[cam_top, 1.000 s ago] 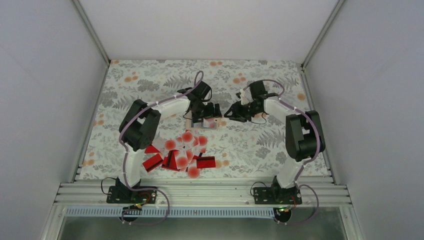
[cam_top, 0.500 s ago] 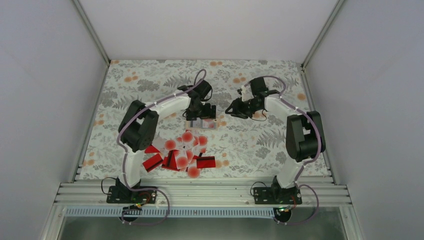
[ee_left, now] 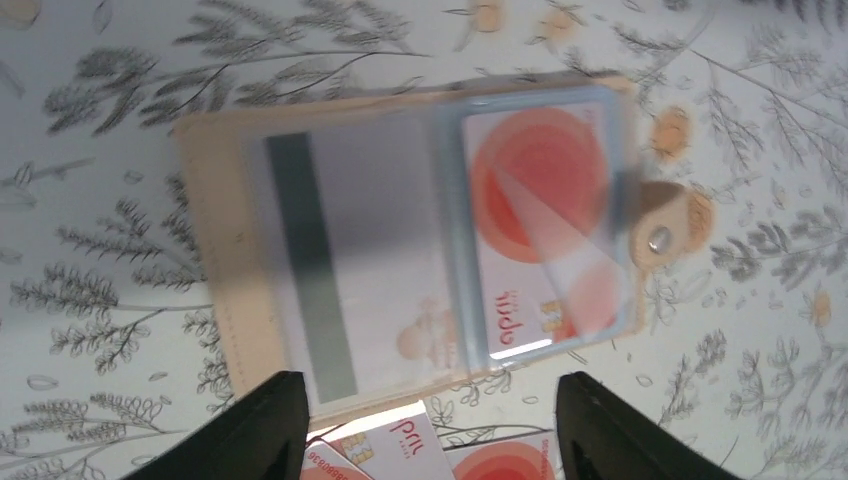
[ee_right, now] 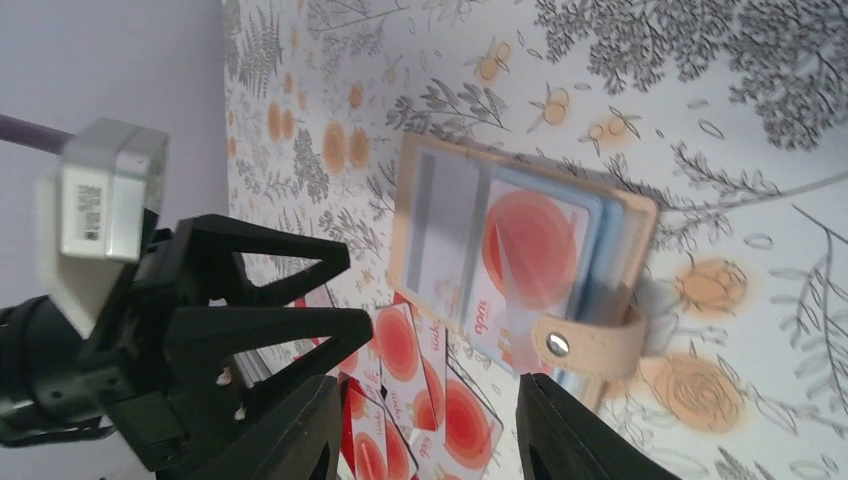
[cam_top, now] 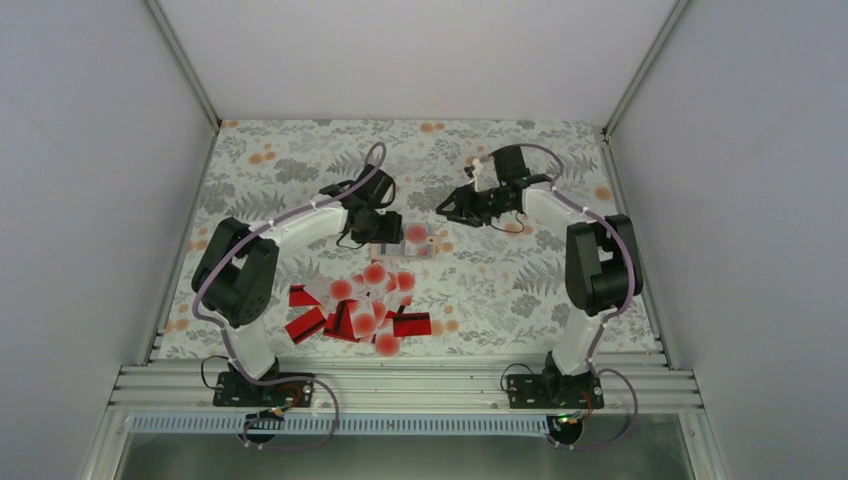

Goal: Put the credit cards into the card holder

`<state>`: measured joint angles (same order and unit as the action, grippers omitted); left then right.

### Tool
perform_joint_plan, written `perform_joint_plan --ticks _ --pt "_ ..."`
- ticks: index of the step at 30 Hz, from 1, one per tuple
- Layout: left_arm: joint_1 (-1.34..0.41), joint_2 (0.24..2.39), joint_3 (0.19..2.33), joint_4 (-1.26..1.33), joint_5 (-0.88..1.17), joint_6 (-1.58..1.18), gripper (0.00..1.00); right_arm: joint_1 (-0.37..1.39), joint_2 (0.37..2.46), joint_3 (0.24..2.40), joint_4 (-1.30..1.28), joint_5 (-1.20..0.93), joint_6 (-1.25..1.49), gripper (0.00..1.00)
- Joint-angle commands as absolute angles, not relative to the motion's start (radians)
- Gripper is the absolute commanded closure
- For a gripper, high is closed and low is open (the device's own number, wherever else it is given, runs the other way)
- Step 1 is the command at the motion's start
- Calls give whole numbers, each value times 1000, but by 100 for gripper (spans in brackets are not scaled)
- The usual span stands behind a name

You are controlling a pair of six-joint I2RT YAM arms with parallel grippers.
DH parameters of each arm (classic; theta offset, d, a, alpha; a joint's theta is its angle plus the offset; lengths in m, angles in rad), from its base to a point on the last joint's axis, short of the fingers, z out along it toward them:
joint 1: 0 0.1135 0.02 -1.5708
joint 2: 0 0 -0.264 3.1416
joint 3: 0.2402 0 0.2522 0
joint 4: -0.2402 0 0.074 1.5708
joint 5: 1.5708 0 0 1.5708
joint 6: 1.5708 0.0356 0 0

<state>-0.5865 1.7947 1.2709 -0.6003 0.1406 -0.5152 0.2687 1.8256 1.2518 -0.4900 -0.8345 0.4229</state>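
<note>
- Your left gripper [ee_left: 428, 400] hangs spread wide, empty, just over one edge of the flat tan leather card holder [ee_left: 330, 250].
- Your right gripper [ee_right: 428, 395]: spread, empty, near it.

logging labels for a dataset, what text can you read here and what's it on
Nothing reads cleanly.
On the credit card in the card holder: short red word, sideways and blurred, unreadable.
On the loose credit card below it: red word, cropped, unreadable.
On the white sticker on the left arm: print too small.
</note>
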Motion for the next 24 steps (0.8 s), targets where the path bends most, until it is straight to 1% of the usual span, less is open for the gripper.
perform_joint_plan --ticks 1,2,5,7,13,18,24 --pt "-553 1807 1249 -524 188 -469 43 283 1895 1310 -454 -877 422 55" --pt "-550 1816 1253 -518 199 -462 46 284 1912 1320 -454 -881 421 55" --pt "-545 1859 1279 -525 209 -446 51 289 1957 1357 -456 -891 415 55" --pt "-543 1884 1297 -529 213 -438 56 295 1985 1381 -463 -891 415 55" --pt "-542 1947 1337 -533 242 -418 68 315 2054 1412 -462 -894 416 55" --pt "-542 1991 1378 -558 232 -408 74 321 2092 1404 -470 -887 407 55" --pt "-542 2026 1399 -560 247 -398 78 321 2118 1403 -480 -888 388 54"
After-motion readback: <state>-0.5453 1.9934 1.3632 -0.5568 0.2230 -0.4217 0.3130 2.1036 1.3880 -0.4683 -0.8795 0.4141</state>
